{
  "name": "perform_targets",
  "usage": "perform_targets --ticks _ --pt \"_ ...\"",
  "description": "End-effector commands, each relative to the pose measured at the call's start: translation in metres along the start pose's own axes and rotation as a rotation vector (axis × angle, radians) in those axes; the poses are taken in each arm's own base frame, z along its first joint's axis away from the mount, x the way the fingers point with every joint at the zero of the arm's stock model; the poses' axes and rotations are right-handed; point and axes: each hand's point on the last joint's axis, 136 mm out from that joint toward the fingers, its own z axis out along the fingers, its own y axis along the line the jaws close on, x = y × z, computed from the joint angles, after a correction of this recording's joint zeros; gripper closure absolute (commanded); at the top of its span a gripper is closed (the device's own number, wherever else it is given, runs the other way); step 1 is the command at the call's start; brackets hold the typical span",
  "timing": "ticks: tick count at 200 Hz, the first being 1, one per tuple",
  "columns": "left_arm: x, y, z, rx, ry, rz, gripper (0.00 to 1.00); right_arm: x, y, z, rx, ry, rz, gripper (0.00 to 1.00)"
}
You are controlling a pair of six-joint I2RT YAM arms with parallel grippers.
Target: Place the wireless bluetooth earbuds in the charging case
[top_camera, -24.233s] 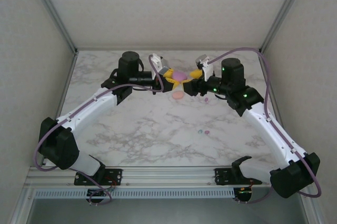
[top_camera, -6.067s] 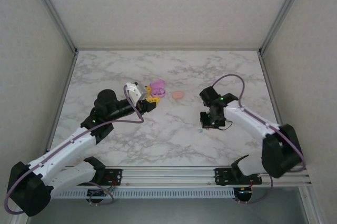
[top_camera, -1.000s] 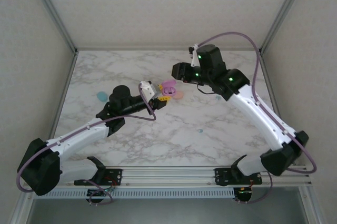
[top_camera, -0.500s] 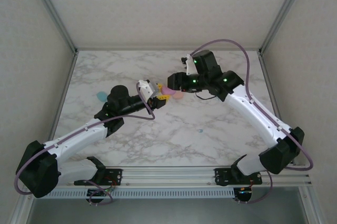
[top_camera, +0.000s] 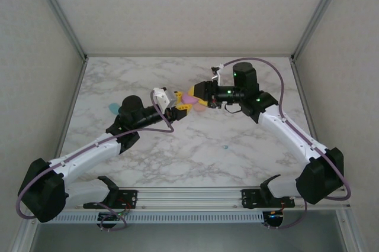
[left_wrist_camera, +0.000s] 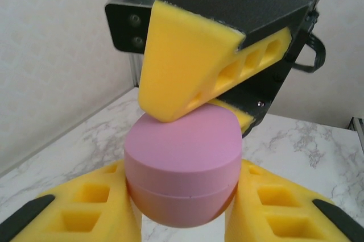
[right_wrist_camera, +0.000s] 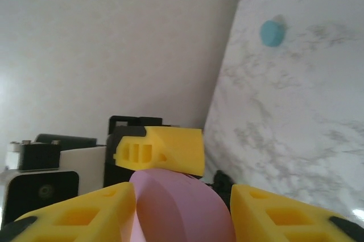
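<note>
The charging case [left_wrist_camera: 181, 165], a pink-purple oval with its lid down, hangs above the table between both arms [top_camera: 188, 97]. My left gripper [left_wrist_camera: 182, 199] is shut on its two sides [top_camera: 182, 107]. My right gripper [top_camera: 193, 92] comes from the opposite side. One of its yellow fingers [left_wrist_camera: 187, 66] presses on the lid and the other peeks out behind the case. In the right wrist view the case [right_wrist_camera: 176, 202] fills the span between the right gripper's [right_wrist_camera: 183, 196] jaws. One tiny teal earbud [top_camera: 224, 146] lies on the marble.
A salmon oval case [top_camera: 201, 109] sits on the table just under the right gripper. A teal round piece [top_camera: 113, 108] lies at the left [right_wrist_camera: 272, 32]. The enclosure walls stand close on three sides.
The right arm shifted a little sideways and its fingers closed partway around the case. The case lid, raised a second ago, is now down. The left arm shifted a little.
</note>
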Motion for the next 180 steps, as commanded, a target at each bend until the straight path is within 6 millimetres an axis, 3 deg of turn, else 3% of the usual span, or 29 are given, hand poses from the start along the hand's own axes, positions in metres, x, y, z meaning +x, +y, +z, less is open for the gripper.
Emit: perform_targets --ticks 1,49,115,146,180 --pt "-0.037 -0.004 0.001 0.022 -0.108 0.027 0.68 0.004 0.023 0.002 -0.139 0.065 0.001 0.52" --pt "-0.036 0.001 0.002 -0.007 -0.103 0.040 0.68 0.008 0.023 0.000 -0.141 0.073 0.002 0.63" --pt "-0.027 0.004 0.002 -0.019 -0.075 0.042 0.67 0.016 0.027 -0.005 -0.149 0.094 -0.027 0.56" --pt "-0.027 0.005 0.003 -0.024 -0.069 0.042 0.67 0.018 0.027 -0.007 -0.147 0.096 -0.032 0.61" --pt "-0.024 0.009 0.003 -0.049 -0.059 0.038 0.65 0.014 0.020 -0.007 -0.110 0.057 -0.037 0.78"
